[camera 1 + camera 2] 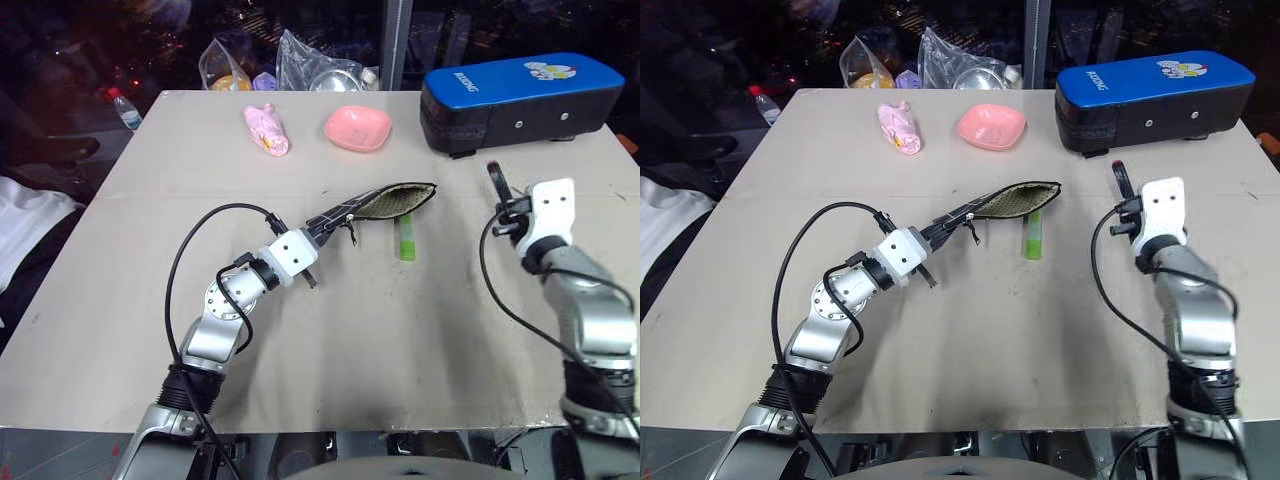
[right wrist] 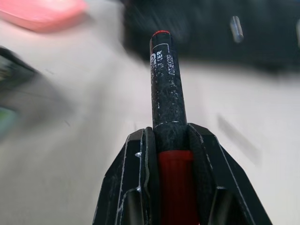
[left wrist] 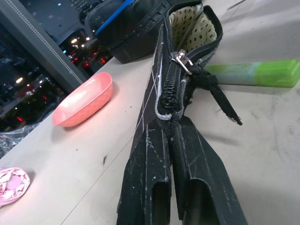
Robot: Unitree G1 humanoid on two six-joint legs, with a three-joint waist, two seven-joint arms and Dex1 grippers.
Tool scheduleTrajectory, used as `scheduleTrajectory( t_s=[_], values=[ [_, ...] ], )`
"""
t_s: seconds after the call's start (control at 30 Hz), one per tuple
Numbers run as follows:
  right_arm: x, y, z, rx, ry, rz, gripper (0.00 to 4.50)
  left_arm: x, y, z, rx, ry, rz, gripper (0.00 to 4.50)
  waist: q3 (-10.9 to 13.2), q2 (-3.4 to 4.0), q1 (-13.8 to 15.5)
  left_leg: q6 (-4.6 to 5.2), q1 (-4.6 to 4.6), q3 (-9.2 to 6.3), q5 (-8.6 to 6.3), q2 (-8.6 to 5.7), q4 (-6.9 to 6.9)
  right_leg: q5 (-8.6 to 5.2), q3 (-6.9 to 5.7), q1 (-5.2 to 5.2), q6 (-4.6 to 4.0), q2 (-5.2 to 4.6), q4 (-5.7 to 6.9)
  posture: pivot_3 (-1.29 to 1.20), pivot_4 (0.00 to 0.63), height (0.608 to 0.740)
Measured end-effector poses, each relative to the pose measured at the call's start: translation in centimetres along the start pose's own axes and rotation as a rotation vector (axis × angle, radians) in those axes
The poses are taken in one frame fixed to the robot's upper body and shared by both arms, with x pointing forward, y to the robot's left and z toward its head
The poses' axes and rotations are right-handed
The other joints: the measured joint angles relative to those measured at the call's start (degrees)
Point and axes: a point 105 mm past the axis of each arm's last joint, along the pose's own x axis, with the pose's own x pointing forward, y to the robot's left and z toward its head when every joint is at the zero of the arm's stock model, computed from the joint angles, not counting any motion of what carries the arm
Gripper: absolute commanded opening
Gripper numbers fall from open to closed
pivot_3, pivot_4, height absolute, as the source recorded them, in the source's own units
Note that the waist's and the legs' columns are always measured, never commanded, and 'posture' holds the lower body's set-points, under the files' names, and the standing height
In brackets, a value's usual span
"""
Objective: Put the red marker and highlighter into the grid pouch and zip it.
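**Pouch held open at left, marker clamped at right**

Far left edge of the table [image 1: 130,300]: a small bottle [image 1: 124,108] stands just off it; further along the far side lie a pink wrapped packet [image 1: 267,129] and a pink dish [image 1: 357,128].

Left gripper [image 1: 312,240]: fingers pressed together on the closed end of the grid pouch [image 1: 385,203], lifting that end off the table; the pouch runs away from the fingers toward the right, its mouth gaping. The head views give the outline only; the left wrist view adds detail: black fabric with thin white lines, cream lining with dark dots, silver zipper slider [image 3: 180,60] part-way along with a black cord pull dangling below it.

Highlighter [image 1: 407,237]: light green, lying flat on the table just under the open mouth of the pouch, outside it; in the left wrist view it sits beside the pouch, crossways to it.

Right gripper [image 1: 1124,190]: well apart from the pouch, near the big blue-and-black case [image 1: 520,100]; fingers clamped on the red marker [image 2: 165,89]. Head views show just a dark stub above the fingers; the right wrist view shows red cap between the fingers, black printed barrel sticking out, red rim at its tip.
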Motion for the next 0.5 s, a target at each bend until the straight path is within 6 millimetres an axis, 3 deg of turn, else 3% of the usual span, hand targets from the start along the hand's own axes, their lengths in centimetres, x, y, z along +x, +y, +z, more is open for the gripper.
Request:
scheduleTrajectory(
  t_s=[0.07,0.23,0.5],
  values=[
    [-0.5,1.5,1.3,-0.256,-0.039,0.202,0.32,0.1,-0.1,0.1,0.001,-0.002,-0.005,0.00,0.01,0.01,-0.01,0.03,0.01,-0.03,-0.02,0.01,-0.03,0.00,-0.02,0.01,0.00,0.02,-0.07,0.00,0.150,0.740],
    [-1.2,4.4,1.1,-0.510,-0.055,0.474,0.32,0.3,0.1,0.3,0.009,-0.011,-0.015,0.00,0.03,-0.02,0.11,-0.02,-0.01,0.01,0.01,0.01,0.02,0.00,0.01,0.02,0.00,0.05,-0.08,0.00,0.150,0.740],
    [0.3,5.8,3.1,-0.801,-0.152,0.629,0.32,0.8,-0.7,0.8,0.028,-0.038,-0.057,0.00,0.03,-0.02,0.20,-0.05,0.01,0.05,0.03,0.02,0.04,0.00,0.04,0.01,0.00,0.05,-0.07,0.00,0.150,0.740]
  ],
)
